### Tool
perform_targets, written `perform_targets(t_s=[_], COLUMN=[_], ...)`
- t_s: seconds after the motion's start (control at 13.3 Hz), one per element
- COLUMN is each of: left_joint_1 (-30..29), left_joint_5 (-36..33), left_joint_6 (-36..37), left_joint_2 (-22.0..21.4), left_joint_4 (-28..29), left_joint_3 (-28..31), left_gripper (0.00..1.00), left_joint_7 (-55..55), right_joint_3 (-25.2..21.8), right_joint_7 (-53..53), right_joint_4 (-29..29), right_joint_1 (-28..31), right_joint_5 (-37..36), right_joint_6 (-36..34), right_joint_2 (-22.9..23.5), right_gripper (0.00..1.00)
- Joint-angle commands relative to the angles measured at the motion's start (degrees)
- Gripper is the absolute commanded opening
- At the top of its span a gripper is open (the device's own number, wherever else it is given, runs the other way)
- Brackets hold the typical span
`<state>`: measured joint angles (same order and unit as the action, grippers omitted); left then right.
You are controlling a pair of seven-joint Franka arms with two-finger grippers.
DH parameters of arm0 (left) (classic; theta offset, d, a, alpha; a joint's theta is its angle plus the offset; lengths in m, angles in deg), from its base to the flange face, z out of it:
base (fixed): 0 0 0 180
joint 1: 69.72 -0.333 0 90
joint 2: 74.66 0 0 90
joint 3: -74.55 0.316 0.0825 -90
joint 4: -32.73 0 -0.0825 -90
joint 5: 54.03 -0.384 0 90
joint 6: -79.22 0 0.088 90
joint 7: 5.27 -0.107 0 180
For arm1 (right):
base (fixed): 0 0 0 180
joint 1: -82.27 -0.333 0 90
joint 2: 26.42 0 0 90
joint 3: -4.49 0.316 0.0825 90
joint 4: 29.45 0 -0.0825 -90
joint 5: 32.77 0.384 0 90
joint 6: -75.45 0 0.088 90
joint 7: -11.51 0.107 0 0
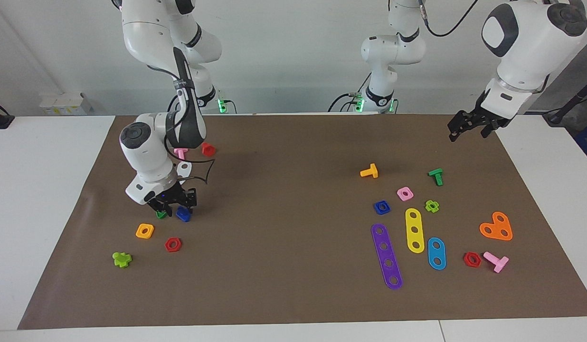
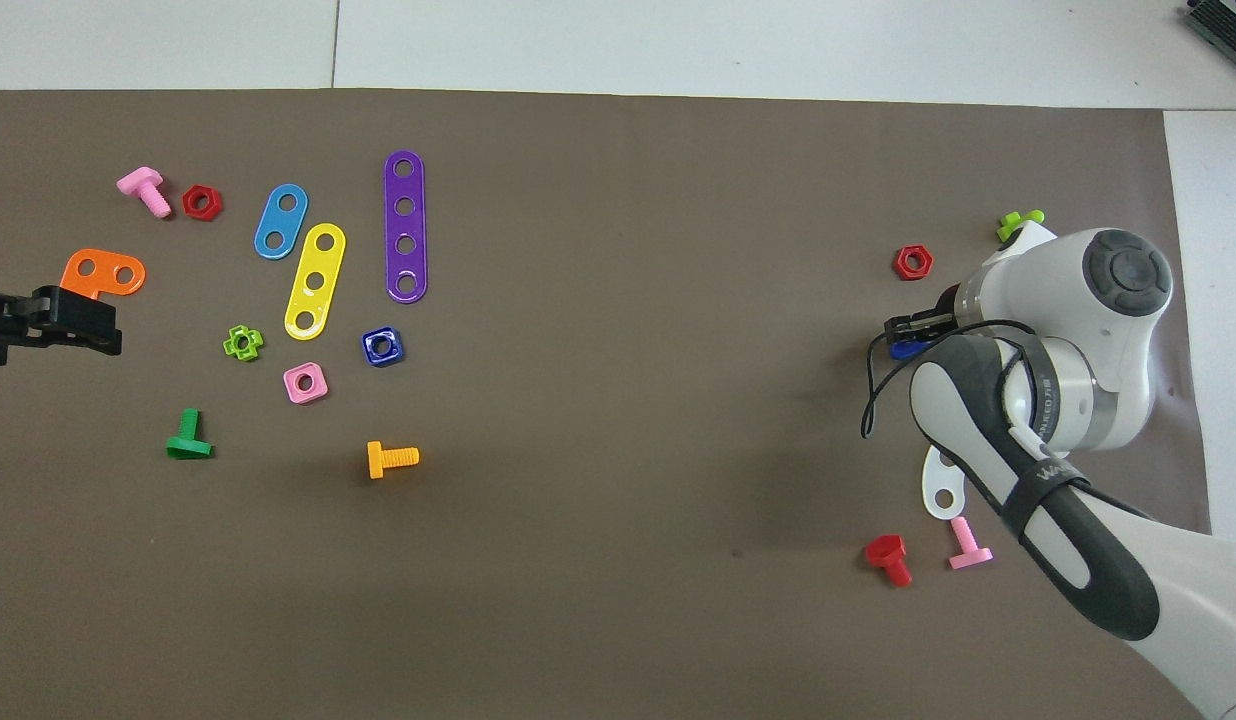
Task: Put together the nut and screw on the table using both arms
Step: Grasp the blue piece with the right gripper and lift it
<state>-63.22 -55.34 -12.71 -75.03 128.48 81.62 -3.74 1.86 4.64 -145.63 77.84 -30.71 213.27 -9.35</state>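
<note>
The right gripper (image 1: 172, 205) is low over the brown mat (image 1: 284, 190) at the right arm's end of the table (image 1: 46, 190), down at the dark-blue screw (image 1: 183, 214); whether its jaws pinch the screw cannot be told. A green nut (image 1: 161, 214) lies just beside it, an orange square nut (image 1: 145, 231) and a red hex nut (image 1: 173, 244) farther from the robots. The dark-blue nut (image 1: 382, 207) lies loose toward the left arm's end, beside a pink square nut (image 1: 405, 193) and near a purple strip (image 1: 386, 256) — no container holds any piece. The left gripper (image 1: 469, 124) waits in the air over the mat's edge, jaws spread.
</note>
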Motion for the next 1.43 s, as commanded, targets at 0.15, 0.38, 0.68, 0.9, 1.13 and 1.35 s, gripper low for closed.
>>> perform_targets(t_s=[0.15,0.38,0.68,0.9,1.13,1.35], left_joint_1=[-0.1,-0.1,-0.1,-0.1,-0.1,-0.1], left_joint_5=[-1.2,-1.2,-1.2,-1.2,-1.2,-1.2], left_joint_6=[0.1,0.1,0.1,0.1,0.1,0.1], left_joint_2=[-1.7,-1.7,-1.7,-1.7,-1.7,-1.7], left_joint_4=[1.8,1.8,1.8,1.8,1.8,1.8], left_joint_3=[-0.1,-0.1,-0.1,-0.1,-0.1,-0.1], left_gripper=[1.0,1.0,1.0,1.0,1.0,1.0], left_joint_7=[0.1,0.1,0.1,0.1,0.1,0.1], right_joint_3=[0.3,0.3,0.3,1.5,4.5,4.6], right_joint_7=[-2.4,-2.4,-2.1,-0.1,10.3,21.9], right_joint_4=[-0.7,-1.1,-0.5,4.9,11.7,15.4], right_joint_1=[0.3,0.3,0.3,0.2,-2.6,-8.8], right_joint_5=[1.5,1.6,1.6,1.6,0.5,-3.1], right_joint_6=[2.0,1.5,0.9,-5.6,-8.8,-8.0], right_joint_2=[0.2,0.2,0.1,-1.6,-1.5,-0.5], right_gripper=[0.31,0.0,0.0,0.0,0.0,0.0])
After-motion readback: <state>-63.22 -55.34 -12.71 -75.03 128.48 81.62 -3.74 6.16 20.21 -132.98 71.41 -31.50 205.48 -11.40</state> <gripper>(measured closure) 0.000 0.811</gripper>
